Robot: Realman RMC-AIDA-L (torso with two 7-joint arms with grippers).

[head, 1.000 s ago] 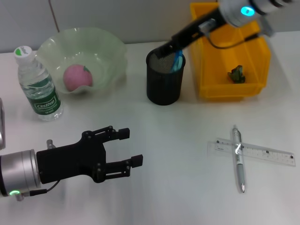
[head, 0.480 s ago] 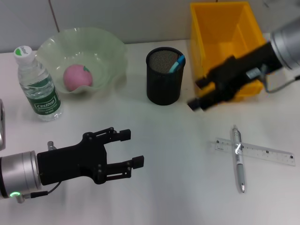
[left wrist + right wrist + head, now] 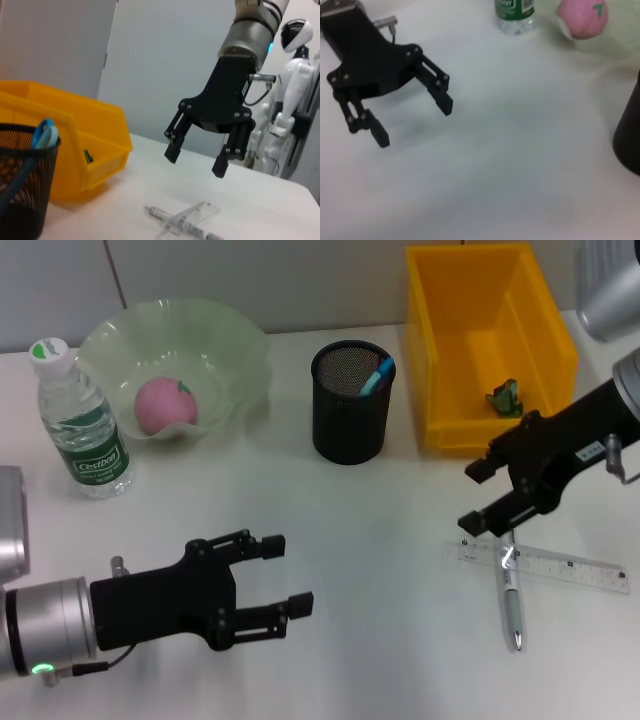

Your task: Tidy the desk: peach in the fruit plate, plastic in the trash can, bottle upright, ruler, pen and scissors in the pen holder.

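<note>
The white tabletop point(image 3: 380, 570) carries the whole work set against a pale wall. At 12 o'clock stands the black mesh pen holder point(image 3: 350, 405), with a blue-handled item, probably the scissors point(image 3: 376, 377), already in it. At 10 o'clock the peach point(image 3: 165, 405) lies in the fruit plate point(image 3: 235, 340), with the bottle point(image 3: 80, 425) upright beside it. At 1 o'clock the yellow trash can point(image 3: 450, 360) holds a small green scrap point(image 3: 504, 397).

Remaining items: the pen point(image 3: 511, 585) lies across the clear ruler point(image 3: 570, 568) at 4 o'clock, touching it.

The right gripper point(image 3: 480, 498) hovers well above the table, near the pen's top end, fingers wide apart and empty. The left gripper point(image 3: 282, 575) is parked at 7 o'clock, fingers likewise spread, holding nothing.

Handling judgement: the pen is light, rigid and smooth, liable to roll. Grip it across the barrel near mid-length. The ruler is thin, flat and slippery; its edge offers little purchase.
</note>
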